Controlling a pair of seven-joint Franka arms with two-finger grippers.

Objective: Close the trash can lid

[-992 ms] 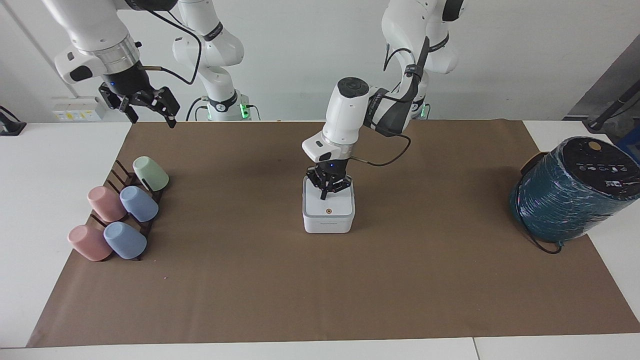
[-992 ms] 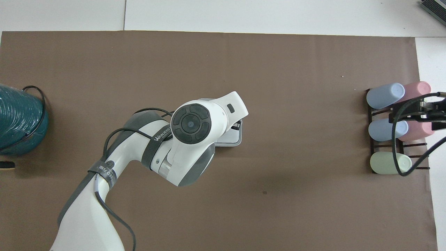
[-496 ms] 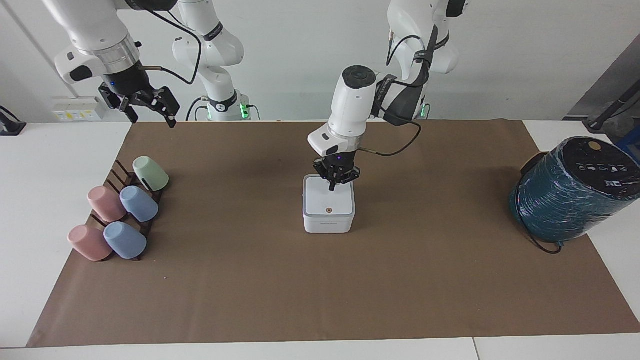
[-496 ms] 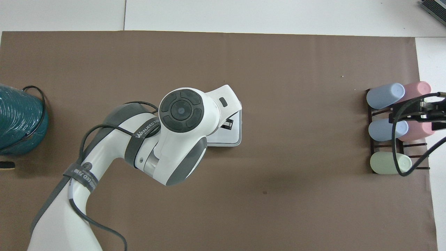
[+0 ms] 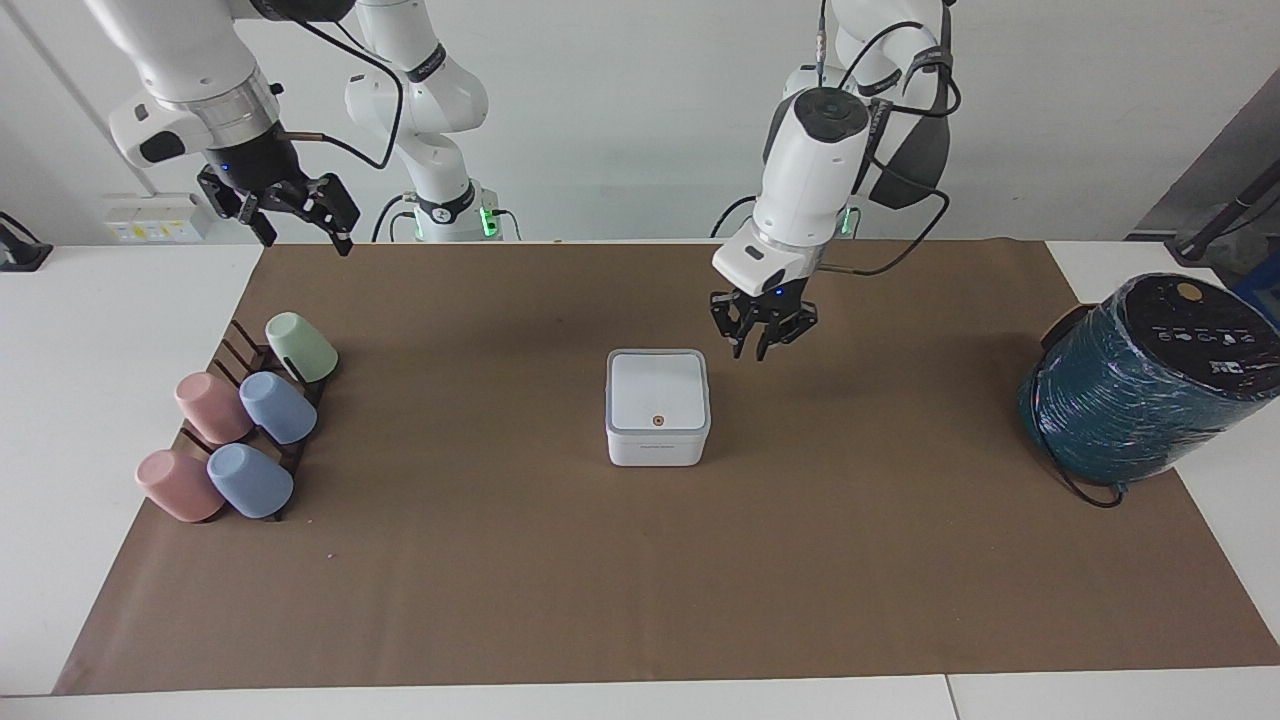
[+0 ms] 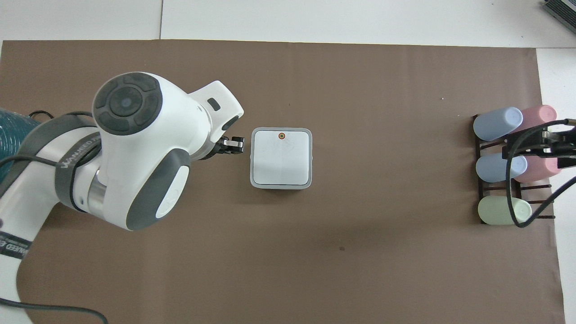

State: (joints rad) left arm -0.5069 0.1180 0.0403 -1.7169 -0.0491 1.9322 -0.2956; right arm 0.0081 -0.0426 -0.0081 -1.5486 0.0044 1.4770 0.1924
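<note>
The white cube-shaped trash can (image 5: 657, 446) stands in the middle of the brown mat. Its lid (image 5: 658, 388) lies flat and shut on it, orange dot facing up. From overhead the lid (image 6: 281, 158) is a square inside the grey rim. My left gripper (image 5: 757, 349) is partly open and empty. It hangs in the air over the mat beside the can, toward the left arm's end, and touches nothing. In the overhead view the left gripper (image 6: 234, 145) shows just off the can's edge. My right gripper (image 5: 300, 222) is open and waits high above the cup rack.
A dark rack (image 5: 262, 385) holding several pastel cups (image 5: 280, 408) lies at the right arm's end of the mat. A large teal wrapped cylinder (image 5: 1140, 385) with a black cable lies at the left arm's end. The brown mat (image 5: 640, 580) covers the table.
My left gripper has lifted off the lid and swung up and away toward the left arm's end. The lid stays shut. The right arm has not moved.
</note>
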